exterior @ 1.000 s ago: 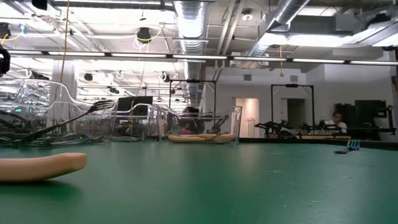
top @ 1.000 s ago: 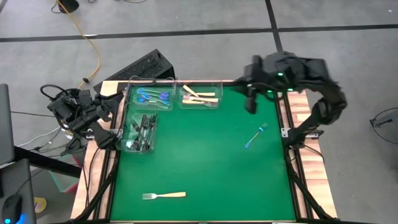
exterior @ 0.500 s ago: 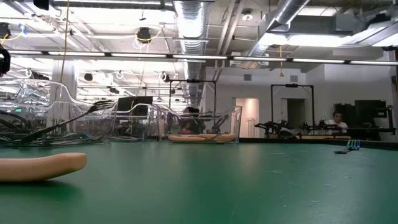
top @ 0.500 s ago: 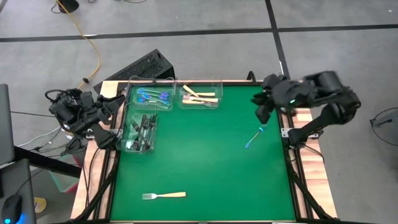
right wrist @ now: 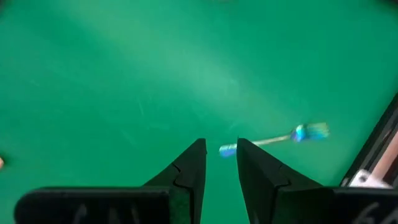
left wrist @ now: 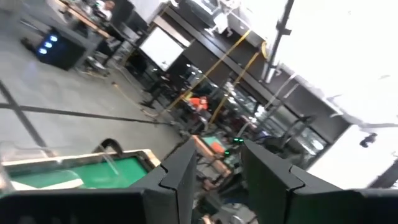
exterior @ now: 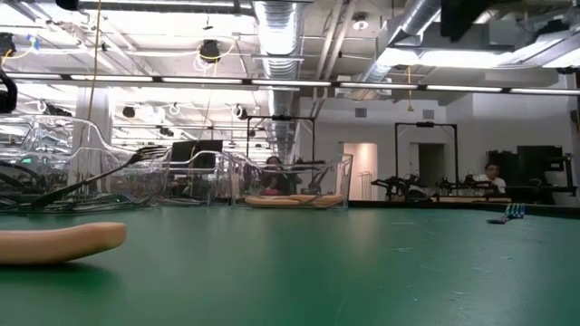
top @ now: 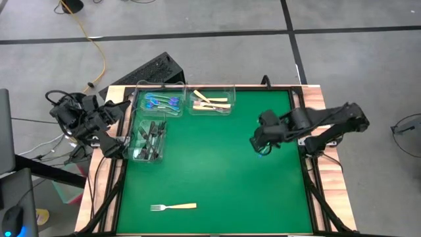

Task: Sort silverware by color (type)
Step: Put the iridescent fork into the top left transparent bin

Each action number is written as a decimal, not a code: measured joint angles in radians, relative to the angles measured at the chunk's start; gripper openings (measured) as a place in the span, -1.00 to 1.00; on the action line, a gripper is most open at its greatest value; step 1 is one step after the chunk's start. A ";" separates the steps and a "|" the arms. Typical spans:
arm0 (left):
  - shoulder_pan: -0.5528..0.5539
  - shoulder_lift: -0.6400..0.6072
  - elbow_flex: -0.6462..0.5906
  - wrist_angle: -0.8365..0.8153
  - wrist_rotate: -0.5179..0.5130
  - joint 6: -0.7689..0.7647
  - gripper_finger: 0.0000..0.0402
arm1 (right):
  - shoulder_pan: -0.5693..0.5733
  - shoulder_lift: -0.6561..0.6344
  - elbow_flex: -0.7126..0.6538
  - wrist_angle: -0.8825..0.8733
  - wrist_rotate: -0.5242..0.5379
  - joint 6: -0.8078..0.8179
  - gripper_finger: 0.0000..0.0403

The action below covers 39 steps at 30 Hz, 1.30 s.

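R gripper [right wrist: 221, 163] hangs high over the green mat [top: 217, 171] at its R side, fingers [right wrist: 186, 168] a narrow gap apart w/ nothing between them — the blue fork [right wrist: 273, 140] lies flat on the mat well below the fingertips, handle end nearest the gap, tines pointing away toward the mat's edge. In the high view the gripper's body covers that fork almost entirely, only a speck of blue showing under it. Step in hand, by my read: the approach to pick up the blue fork, not yet gripped. Next move prob calls for a long reach down so the fingers straddle the thin handle, then a close; the gap looks only just wider than the handle, so alignment needs to be good, and the fork lies flat so the tips must get right down to the mat. After that it should go to the clear bin w/ the blue forks [top: 161, 102] at the far L corner, beside the bin of tan forks [top: 212, 103] and near the bin of dark forks [top: 150, 139]. One tan fork [top: 173, 207] is also left loose near the front edge, well apart from everything. L gripper [left wrist: 217, 177] waits off the table's L edge by the bins, fingers parted, empty — it points out into the room.
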State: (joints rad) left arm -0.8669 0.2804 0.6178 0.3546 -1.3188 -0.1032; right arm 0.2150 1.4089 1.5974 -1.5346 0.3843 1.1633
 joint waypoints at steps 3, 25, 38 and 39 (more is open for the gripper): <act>-0.022 -0.030 0.000 -0.007 0.005 -0.023 -0.44 | 0.026 0.015 -0.057 0.013 -0.040 0.094 -0.46; -0.235 -0.232 0.000 -0.456 0.053 -0.338 -0.44 | 0.115 0.171 -0.101 0.536 -0.073 0.013 -0.46; -0.235 -0.231 0.017 -0.561 0.200 -0.423 -0.44 | 0.098 0.333 -0.099 1.061 -0.145 -0.335 -0.46; -0.235 -0.232 0.024 -0.586 0.211 -0.452 -0.44 | 0.098 0.351 -0.098 1.080 -0.155 -0.362 -0.46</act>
State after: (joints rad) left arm -1.1023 0.0486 0.6418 -0.2313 -1.1079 -0.5556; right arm 0.3134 1.7604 1.4990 -0.4544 0.2292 0.8008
